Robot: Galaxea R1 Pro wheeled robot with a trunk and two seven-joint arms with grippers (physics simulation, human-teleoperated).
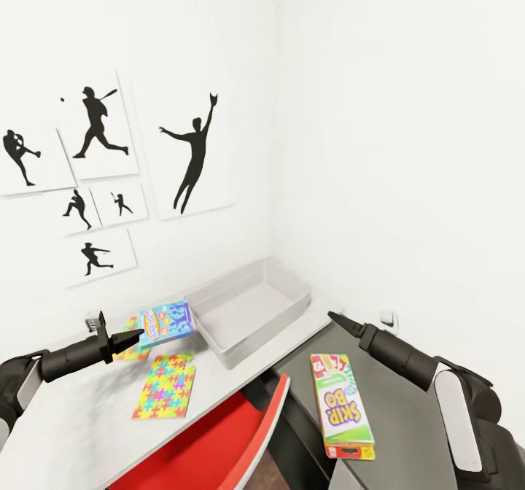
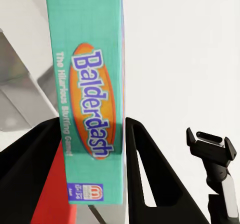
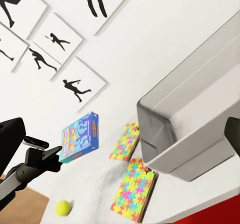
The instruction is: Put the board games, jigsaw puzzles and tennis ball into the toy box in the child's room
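Red chair [image 1: 211,439] tucked under the desk edge, white wall socket [image 1: 389,320] on the right wall

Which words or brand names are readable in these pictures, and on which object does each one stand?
"Balderdash": edge of the blue board game gripped by the left gripper.
"The Hilarious Bluffing Game": same edge.
"SKIP-BO": white-green box.
Small logo on the blue game's edge: too blurred to read.
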